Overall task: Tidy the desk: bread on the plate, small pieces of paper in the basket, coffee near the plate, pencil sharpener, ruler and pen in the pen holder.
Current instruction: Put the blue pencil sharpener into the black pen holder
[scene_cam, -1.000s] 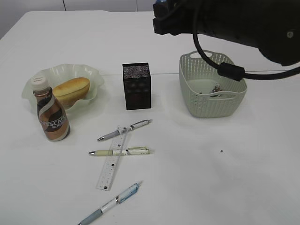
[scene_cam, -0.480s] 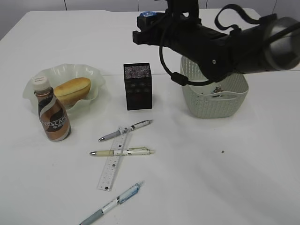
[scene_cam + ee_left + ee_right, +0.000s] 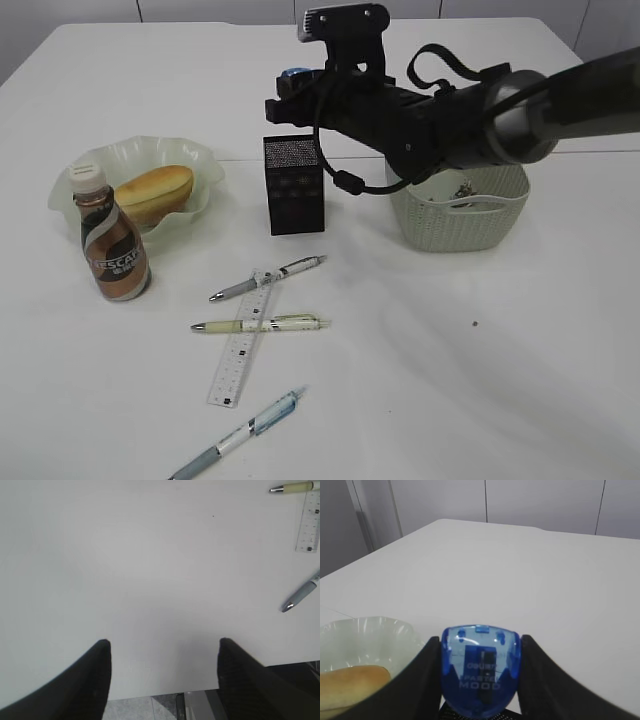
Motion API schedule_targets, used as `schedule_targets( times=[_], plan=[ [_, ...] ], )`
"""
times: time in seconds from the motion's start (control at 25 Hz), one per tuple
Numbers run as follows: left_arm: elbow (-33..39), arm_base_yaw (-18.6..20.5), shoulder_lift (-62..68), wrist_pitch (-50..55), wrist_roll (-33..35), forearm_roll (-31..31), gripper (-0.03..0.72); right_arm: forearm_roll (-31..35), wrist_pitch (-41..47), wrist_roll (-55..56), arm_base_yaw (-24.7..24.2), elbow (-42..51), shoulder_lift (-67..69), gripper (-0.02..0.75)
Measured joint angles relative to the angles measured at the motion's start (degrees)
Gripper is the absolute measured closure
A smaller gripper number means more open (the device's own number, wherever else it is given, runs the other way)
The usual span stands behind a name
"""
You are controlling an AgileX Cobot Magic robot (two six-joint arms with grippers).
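Note:
A translucent blue pencil sharpener (image 3: 480, 672) sits clamped between the fingers of my right gripper (image 3: 480, 640), which is shut on it. In the exterior view the sharpener (image 3: 295, 77) hangs just above the black mesh pen holder (image 3: 293, 185), whose rim shows under it (image 3: 480, 715). The bread (image 3: 152, 193) lies on the pale plate (image 3: 205, 160), and the coffee bottle (image 3: 113, 245) stands beside it. A clear ruler (image 3: 240, 350) and three pens (image 3: 268, 278) (image 3: 260, 324) (image 3: 235, 435) lie on the table. My left gripper (image 3: 162, 645) is open over bare table.
The green basket (image 3: 460, 225) stands right of the pen holder with small paper pieces (image 3: 462, 188) inside; my right arm reaches across its top. In the left wrist view a pen tip (image 3: 299, 596) and the ruler's end (image 3: 310, 525) lie far right, and the table's front edge runs below the fingers.
My right arm has swung left from above the basket to above the pen holder, carrying the sharpener and dropping lower. Nothing on the table has moved.

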Motion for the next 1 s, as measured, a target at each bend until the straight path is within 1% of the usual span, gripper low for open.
schedule_targets(
  times=[0.52,0.72,1.0],
  plan=[
    [0.0,0.0,0.0,0.0,0.0,0.0,0.202,-1.25,0.54,0.94,0.0,-3.33,5.53,0.437],
    [0.0,0.0,0.0,0.0,0.0,0.0,0.202,-1.58,3.09,0.94,0.0,-5.05,6.65,0.437],
    [0.0,0.0,0.0,0.0,0.0,0.0,0.202,-1.72,4.97,0.94,0.0,-5.16,6.65,0.437]
  ],
)
